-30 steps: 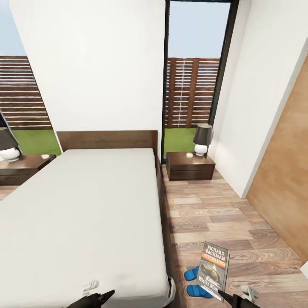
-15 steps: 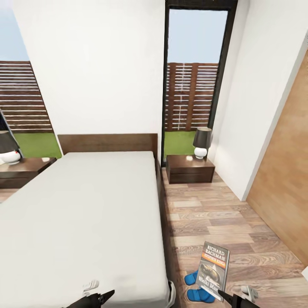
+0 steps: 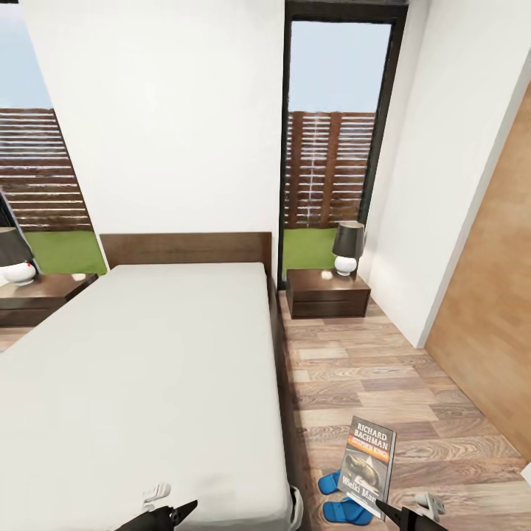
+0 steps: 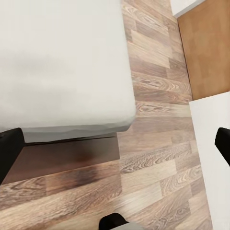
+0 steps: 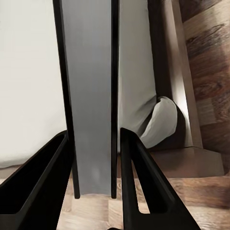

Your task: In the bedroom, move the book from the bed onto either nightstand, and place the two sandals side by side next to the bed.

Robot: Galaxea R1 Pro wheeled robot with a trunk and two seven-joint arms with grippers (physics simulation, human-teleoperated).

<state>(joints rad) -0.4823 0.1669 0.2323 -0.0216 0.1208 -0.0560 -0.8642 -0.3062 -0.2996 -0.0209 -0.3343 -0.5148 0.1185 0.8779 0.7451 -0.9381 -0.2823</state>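
I've got the thin dark Bachman paperback (image 3: pixel 367 466) upright in my right gripper (image 5: pixel 93 167), fingers clamped on it – above two bright-blue flip-flops (image 3: pixel 341 496) on floor by bed's foot corner. Left gripper (image 4: pixel 115 143) wide open, empty.

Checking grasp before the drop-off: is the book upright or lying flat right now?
Upright. The book stands on edge, cover facing the head camera, clamped in the right gripper, above the floor, with the sandals behind it.

Book (image 3: pixel 368 466) upright in right gripper (image 5: pixel 93 184) above two blue sandals (image 3: pixel 341 496) on floor beside bed (image 3: pixel 140 383).
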